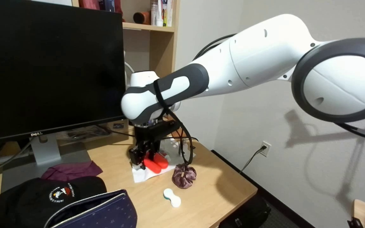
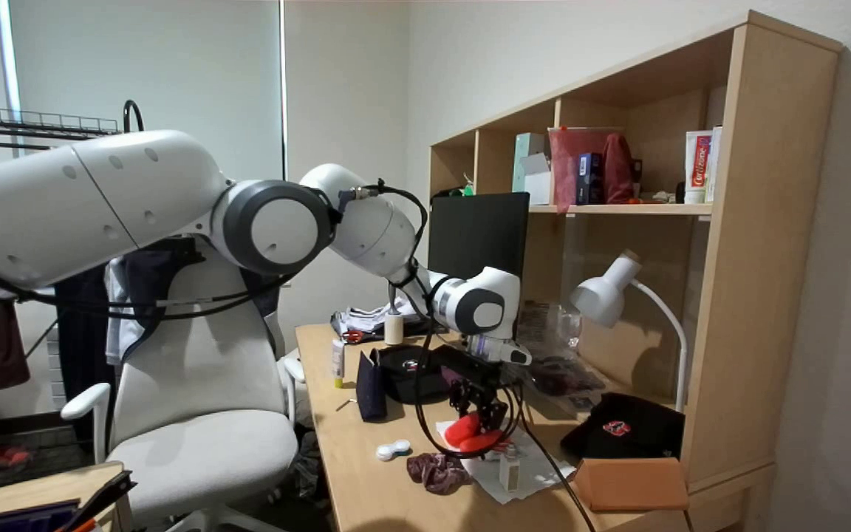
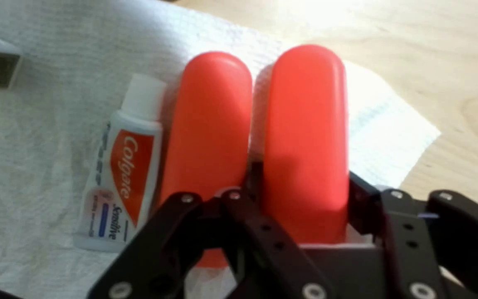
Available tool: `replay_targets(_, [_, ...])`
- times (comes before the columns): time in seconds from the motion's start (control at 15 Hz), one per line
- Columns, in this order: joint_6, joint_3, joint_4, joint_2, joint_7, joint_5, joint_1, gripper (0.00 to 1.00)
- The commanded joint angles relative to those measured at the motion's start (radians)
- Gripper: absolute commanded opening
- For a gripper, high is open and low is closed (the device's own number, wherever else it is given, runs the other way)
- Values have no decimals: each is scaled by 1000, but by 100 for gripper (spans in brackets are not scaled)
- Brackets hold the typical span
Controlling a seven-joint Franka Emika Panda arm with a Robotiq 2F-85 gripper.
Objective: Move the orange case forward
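Note:
Two bright red-orange oblong pieces lie side by side on a white paper towel (image 1: 139,176). The orange case (image 3: 305,124) between my fingers is the right-hand one in the wrist view; it also shows in both exterior views (image 1: 152,166) (image 2: 461,428). A second matching piece (image 3: 210,120) lies beside it, on the toothpaste side, partly covered by my left finger. My gripper (image 3: 303,182) has a finger against each long side of the orange case, seemingly touching both. The case's near end is partly hidden by the gripper. Whether it is lifted off the towel is hard to tell.
A small Colgate tube (image 3: 118,178) lies beside the second piece. A small box (image 2: 509,469), a purple scrunchie (image 1: 184,176) and a white contact-lens case (image 1: 172,198) stand near. A monitor (image 1: 49,69), black cap (image 1: 43,196), navy pouch (image 1: 106,212) and brown-orange box (image 2: 631,484) surround them.

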Motion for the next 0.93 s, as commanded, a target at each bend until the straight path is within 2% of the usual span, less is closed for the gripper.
replay_targets(0.0, [-14,19,-47,-28,-13,0,-15,21])
replay_targets(0.07, [-13,19,-48,-29,-13,0,-15,25])
replay_targets(0.13, [-4,21,-53,-30,-7,4,-17,51])
replay_targets(0.27, [-12,21,-50,-27,-14,2,-18,51])
replay_targets(0.73, [-31,27,-46,-31,-15,1,-17,95])
replay_targets(0.8, [-36,27,-44,-31,-16,0,-18,89])
replay_targets(0.87, [-43,26,-41,-31,-18,0,-19,60])
